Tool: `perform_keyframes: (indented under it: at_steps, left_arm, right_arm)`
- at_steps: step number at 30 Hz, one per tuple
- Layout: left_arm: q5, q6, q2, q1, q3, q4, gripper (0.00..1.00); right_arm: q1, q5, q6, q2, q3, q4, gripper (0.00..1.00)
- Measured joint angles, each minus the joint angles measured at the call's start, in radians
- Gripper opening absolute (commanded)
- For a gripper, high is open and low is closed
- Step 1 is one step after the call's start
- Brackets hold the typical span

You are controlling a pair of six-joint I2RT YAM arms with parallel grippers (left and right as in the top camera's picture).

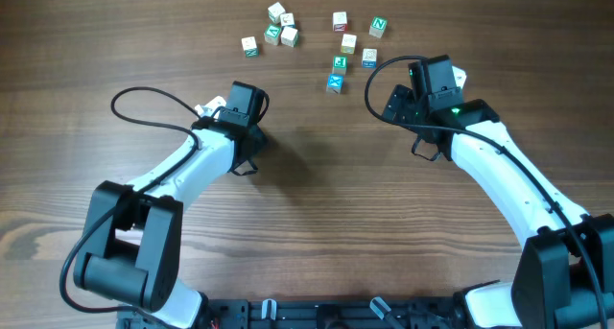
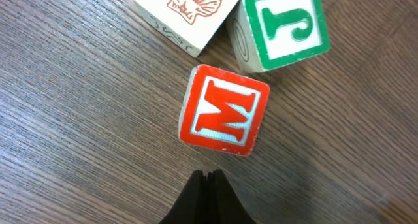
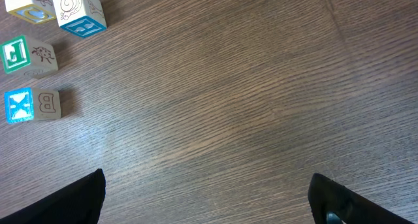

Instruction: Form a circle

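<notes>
Pressed together with nothing between them, the black fingertips of the left end effector (image 2: 208, 181) are seen at the bottom edge of the left wrist view. Just ahead of them, not touched by them, a red M cube (image 2: 222, 110) is lying on the desk (image 2: 78, 119). A green J cube (image 2: 284, 25) and a pale shell cube (image 2: 186, 8) are found just beyond it, close beside one another

No circle is formed. From overhead the letter cubes are seen scattered at the far side of the desk in two loose groups, a left group (image 1: 272, 33) of five and a right group (image 1: 348, 42) of six, with a gap between them

In the right wrist view a blue X cube (image 3: 19, 106), a green cube (image 3: 16, 54) and a blue-faced cube (image 3: 81, 15) are gathered at the left edge. The right end effector (image 3: 209, 204) is spread wide and holds nothing, over bare wood well apart from those cubes
</notes>
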Motion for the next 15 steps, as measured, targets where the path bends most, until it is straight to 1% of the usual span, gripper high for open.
perform_keyframes:
  at_steps: [15]
  left_arm:
    - [0.000, -0.023, 0.033, 0.000, 0.000, 0.015, 0.04]
  right_arm:
    - [0.000, 0.000, 0.000, 0.000, 0.000, 0.000, 1.00]
